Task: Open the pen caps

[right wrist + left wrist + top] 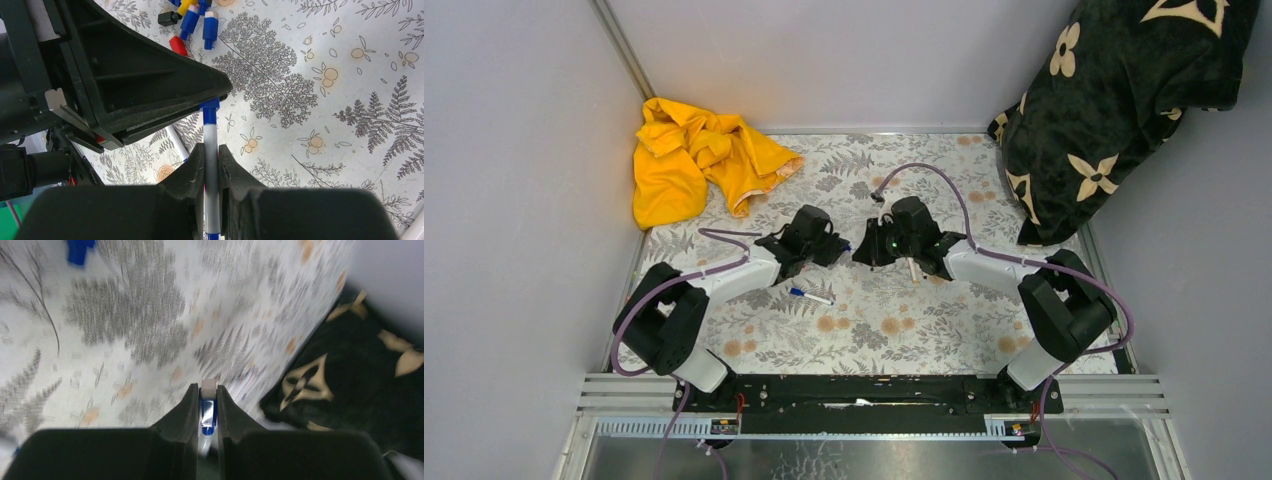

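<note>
Centrally, well off the table edges, left hand pinches blue cap, right hand grips pen.

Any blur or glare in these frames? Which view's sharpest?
Left wrist: tablecloth and black blanket smeared, a glint on the blue cap between the fingers. Right wrist: sharpest, pen and tablecloth crisp. Top: even light, soft shadows, no glare.

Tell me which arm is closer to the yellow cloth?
Left. The left arm lies in front of the yellow cloth; the right arm is farther right, by the black blanket.
</note>
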Available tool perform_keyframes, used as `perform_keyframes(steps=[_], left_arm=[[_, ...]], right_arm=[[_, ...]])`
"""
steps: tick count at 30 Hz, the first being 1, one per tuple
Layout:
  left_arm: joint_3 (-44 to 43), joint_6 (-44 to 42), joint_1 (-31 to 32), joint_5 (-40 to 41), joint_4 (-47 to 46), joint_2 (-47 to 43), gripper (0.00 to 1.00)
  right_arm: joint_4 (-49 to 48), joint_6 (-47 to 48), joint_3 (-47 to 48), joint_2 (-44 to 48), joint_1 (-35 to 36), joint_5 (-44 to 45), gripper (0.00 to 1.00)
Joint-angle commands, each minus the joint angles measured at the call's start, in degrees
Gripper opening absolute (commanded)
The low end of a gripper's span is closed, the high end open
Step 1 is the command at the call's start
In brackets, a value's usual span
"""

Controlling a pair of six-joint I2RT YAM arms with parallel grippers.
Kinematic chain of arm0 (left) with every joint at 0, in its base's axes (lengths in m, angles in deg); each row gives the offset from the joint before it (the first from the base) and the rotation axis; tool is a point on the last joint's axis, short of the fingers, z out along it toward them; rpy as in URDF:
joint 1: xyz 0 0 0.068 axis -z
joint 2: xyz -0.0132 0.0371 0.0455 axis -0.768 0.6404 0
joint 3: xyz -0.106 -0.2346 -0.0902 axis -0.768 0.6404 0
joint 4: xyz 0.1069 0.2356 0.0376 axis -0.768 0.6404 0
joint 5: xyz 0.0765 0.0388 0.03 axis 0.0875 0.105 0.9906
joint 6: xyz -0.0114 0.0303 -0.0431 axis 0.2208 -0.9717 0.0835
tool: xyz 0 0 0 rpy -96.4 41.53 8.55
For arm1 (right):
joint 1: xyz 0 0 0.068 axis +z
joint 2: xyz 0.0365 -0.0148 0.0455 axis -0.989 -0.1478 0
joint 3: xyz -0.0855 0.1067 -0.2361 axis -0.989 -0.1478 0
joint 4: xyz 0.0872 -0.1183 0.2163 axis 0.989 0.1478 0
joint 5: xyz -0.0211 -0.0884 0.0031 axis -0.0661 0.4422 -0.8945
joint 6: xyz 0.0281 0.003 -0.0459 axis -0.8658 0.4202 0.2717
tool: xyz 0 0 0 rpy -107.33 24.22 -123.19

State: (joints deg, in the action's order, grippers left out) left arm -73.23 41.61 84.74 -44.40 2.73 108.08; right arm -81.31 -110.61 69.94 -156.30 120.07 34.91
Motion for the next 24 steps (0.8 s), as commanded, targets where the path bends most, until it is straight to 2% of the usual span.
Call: perform_keyframes(steps=[1,9,13,18,24], left_arm=[[-0.64,5.29,-5.94,12.17,-5.75,-1.73,0.00],[-2.53,2.88,-8.25,11.28,-5.60,-2.12,0.00],[-4.64,-5.83,-8.55,11.08,-0.21,-1.96,0.00],[-7.38,-20.86,-8.82,13.84,11.86,-1.75,0.00],[-6.03,-28.98,-8.81,18.59,18.19,-2.17,0.00]], right_arm=[[11.64,-0.08,-4.57,1.98,-0.11,-1.33,0.00],[13.60,0.45,-6.29,4.66,0.19,0.15,0.00],[17.07,2.34,-1.80,4.48,0.17,4.94,0.00],[20.56,4.88,4.02,0.92,0.06,13.91,0.00],[19.78,4.15,6.58,-4.01,0.06,22.97,0.00]])
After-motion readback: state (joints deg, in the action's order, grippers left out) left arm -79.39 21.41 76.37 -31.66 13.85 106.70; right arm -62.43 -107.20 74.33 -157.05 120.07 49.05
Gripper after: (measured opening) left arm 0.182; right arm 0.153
